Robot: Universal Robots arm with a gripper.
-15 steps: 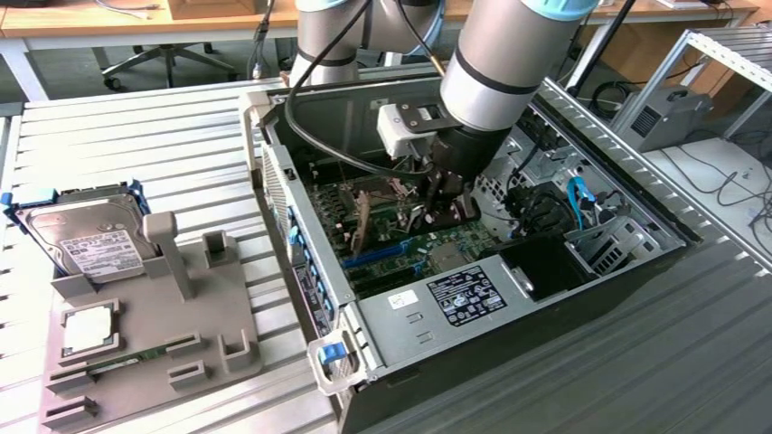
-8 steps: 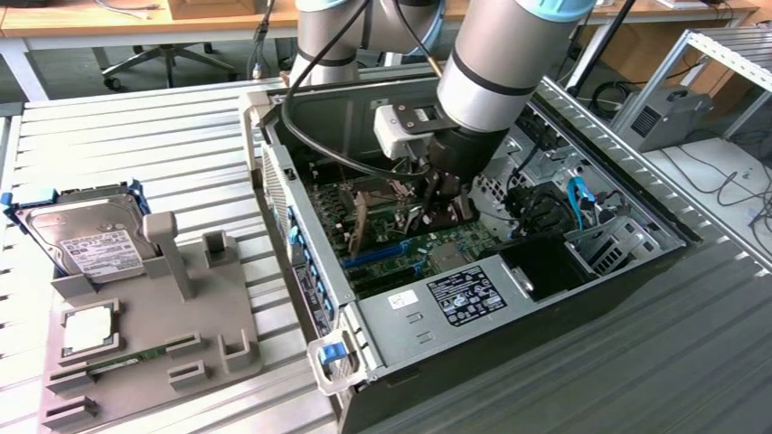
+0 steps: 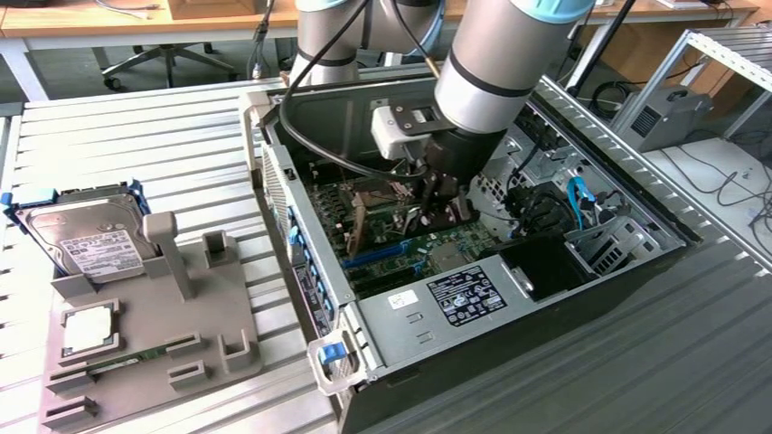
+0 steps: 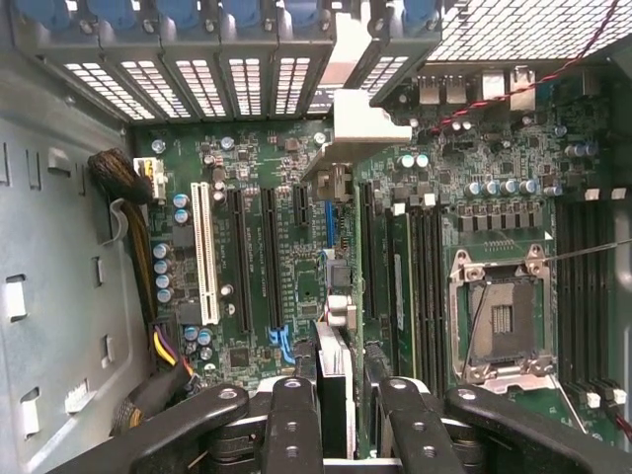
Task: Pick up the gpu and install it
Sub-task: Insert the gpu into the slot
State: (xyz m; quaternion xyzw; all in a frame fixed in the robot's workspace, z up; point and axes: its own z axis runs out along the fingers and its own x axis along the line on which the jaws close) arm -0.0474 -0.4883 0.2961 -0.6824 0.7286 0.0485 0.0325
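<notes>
Clearly the gripper [image 4: 336,415] is inside the open computer case [image 3: 362,344], its fingers [image 4: 294,415] clamped on the gpu [image 4: 334,370], held edge-on, long axis running up the frame's centre along the motherboard's [image 4: 513,168] expansion slots [image 4: 269,257].

No lettering here can be made out. The hard drive [image 3: 82,237] near the far edge of the grey tray [image 3: 230,316] wears a white label, and the silver power supply [image 3: 453,303] at the near edge of the computer case [image 3: 627,298] carries a black sticker [image 3: 465,296] with pale print, both unreadable.
</notes>
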